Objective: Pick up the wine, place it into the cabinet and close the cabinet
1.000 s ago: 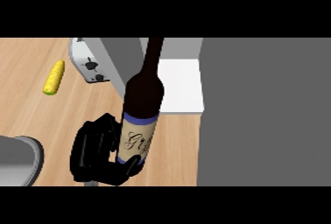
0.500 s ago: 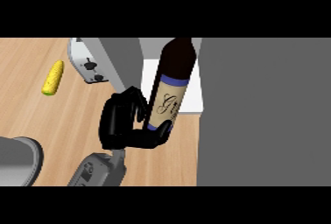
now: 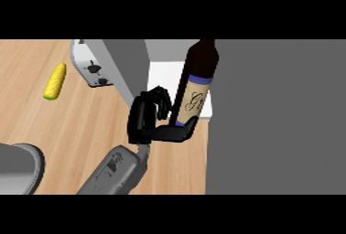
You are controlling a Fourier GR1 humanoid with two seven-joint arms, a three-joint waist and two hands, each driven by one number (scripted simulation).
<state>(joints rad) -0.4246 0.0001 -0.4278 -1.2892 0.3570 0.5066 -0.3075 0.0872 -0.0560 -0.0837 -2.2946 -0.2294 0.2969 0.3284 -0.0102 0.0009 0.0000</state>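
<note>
A large grey cabinet panel (image 3: 277, 119) fills the right of the view, with the light wooden counter top (image 3: 54, 123) to its left and a grey rounded object (image 3: 17, 169) at the near left edge. The dark glass wine bottle with a cream label (image 3: 194, 87) stands tilted at the cabinet's white inner shelf (image 3: 165, 80), beside the panel's left edge, held by a black hand (image 3: 152, 123) whose fingers and thumb are curled round its lower body. Far left lie a white toaster (image 3: 91, 68) and a yellow corn cob (image 3: 55, 81), apart from each other.
</note>
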